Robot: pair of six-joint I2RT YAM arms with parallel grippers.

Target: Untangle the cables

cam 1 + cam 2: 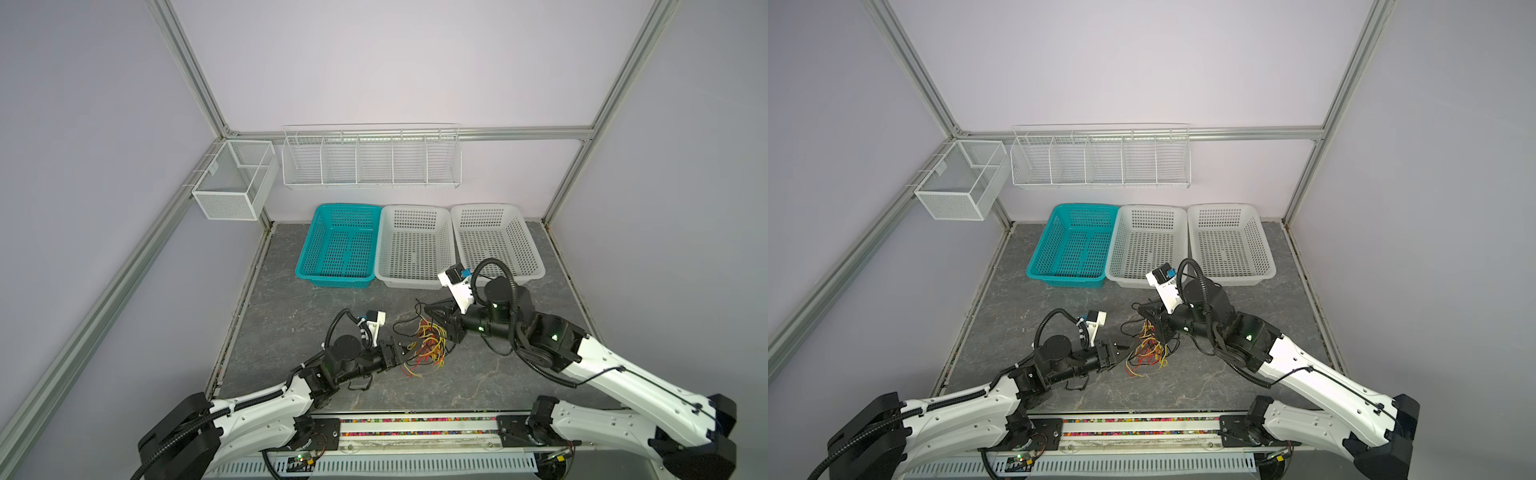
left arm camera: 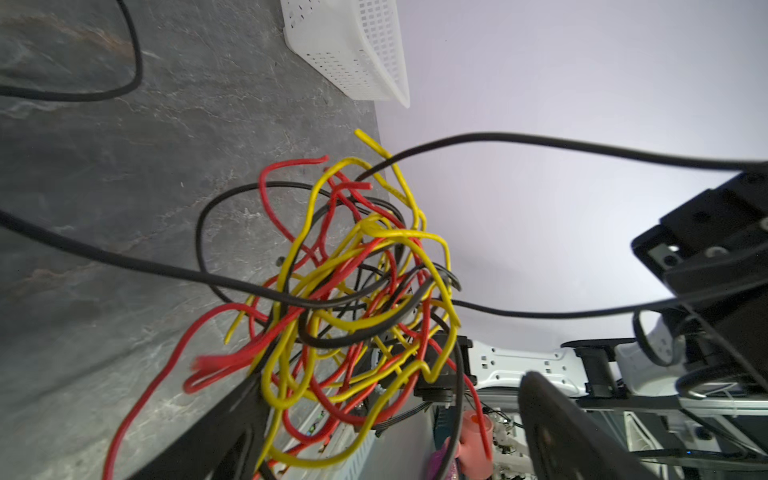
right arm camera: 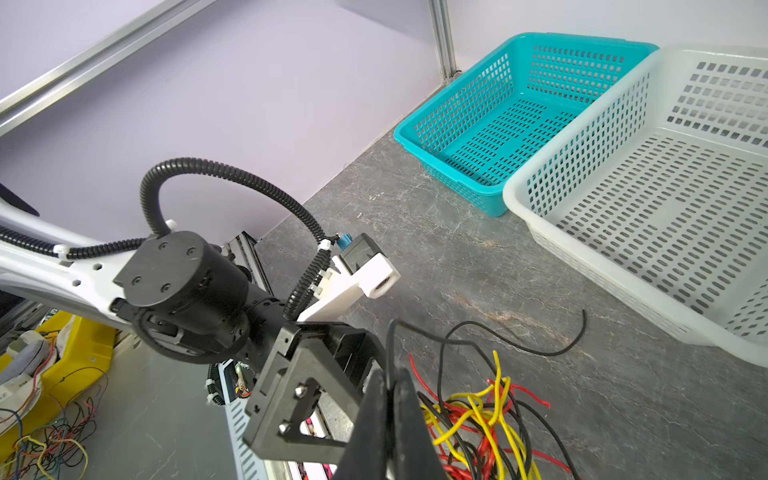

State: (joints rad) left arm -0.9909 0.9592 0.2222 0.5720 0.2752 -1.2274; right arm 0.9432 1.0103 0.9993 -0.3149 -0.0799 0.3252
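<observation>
The cables (image 1: 428,347) (image 1: 1148,351) are a knot of red, yellow and black wires at the middle of the table, between my two grippers. My left gripper (image 1: 409,349) (image 1: 1125,347) is open. In the left wrist view its fingers (image 2: 552,415) stand wide apart at the tangle (image 2: 357,291), and loops hang between them. My right gripper (image 1: 427,310) (image 1: 1140,309) (image 3: 390,370) is shut on a thin black cable (image 3: 440,340) on the far side of the tangle (image 3: 486,415). Black strands run from the knot to it.
A teal basket (image 1: 332,279) and two white baskets (image 1: 407,282) (image 1: 536,266) stand in a row behind the cables. A wire rack (image 1: 370,158) and a mesh box (image 1: 232,183) hang on the walls. A loose black wire end (image 3: 577,332) lies near the middle basket.
</observation>
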